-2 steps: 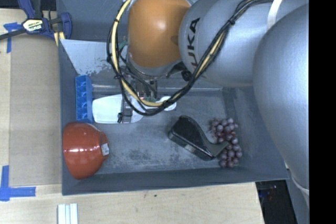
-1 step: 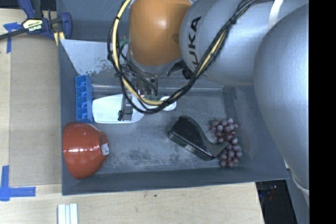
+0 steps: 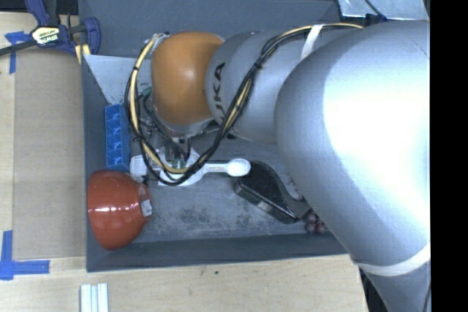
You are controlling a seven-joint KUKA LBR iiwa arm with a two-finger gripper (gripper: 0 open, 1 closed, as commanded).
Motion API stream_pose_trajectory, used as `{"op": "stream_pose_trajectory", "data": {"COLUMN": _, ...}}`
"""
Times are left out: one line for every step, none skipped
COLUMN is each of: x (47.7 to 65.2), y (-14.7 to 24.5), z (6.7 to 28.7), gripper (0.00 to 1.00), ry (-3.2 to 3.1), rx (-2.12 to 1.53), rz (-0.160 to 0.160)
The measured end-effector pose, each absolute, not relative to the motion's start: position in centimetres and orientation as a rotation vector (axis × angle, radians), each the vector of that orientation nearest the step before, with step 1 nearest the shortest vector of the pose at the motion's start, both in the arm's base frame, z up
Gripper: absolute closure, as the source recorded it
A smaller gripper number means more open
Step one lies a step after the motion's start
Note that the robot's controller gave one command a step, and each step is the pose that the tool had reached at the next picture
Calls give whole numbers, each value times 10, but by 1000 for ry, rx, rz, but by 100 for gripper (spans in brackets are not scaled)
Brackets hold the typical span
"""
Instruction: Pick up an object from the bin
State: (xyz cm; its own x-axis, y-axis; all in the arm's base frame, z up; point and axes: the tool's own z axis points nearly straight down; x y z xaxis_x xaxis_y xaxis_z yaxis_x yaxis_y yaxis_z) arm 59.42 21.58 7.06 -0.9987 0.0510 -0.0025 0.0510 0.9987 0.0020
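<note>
Arm (image 3: 351, 120) low in the bin (image 3: 212, 223), next to the red bowl (image 3: 113, 210).
The gripper (image 3: 168, 157) sits just beside the bowl, over the white spoon (image 3: 235, 169) handle; whether it is gripping or loose, I can't tell.

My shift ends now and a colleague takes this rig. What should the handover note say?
The tool is down in the left half of the bin, under the arm's orange cover; its grip is hidden. Nearest: white spoon at centre, blue block by the left wall, red bowl in the near-left corner, black object right of the spoon. Nothing visibly lifted. Left: grasp one thing and raise it.
</note>
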Motion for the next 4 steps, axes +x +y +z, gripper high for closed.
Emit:
{"op": "stream_pose_trajectory", "data": {"x": 588, "y": 226, "z": 115, "gripper": 0, "ry": 3124, "rx": 89, "rz": 8}}
{"op": "stream_pose_trajectory", "data": {"x": 592, "y": 216, "z": 78, "gripper": 0, "ry": 3138, "rx": 85, "rz": 1}}
{"op": "stream_pose_trajectory", "data": {"x": 604, "y": 193, "z": 71, "gripper": 0, "ry": 3124, "rx": 144, "rz": 8}}
{"op": "stream_pose_trajectory", "data": {"x": 594, "y": 214, "z": 78, "gripper": 100, "ry": 3137, "rx": 88, "rz": 2}}
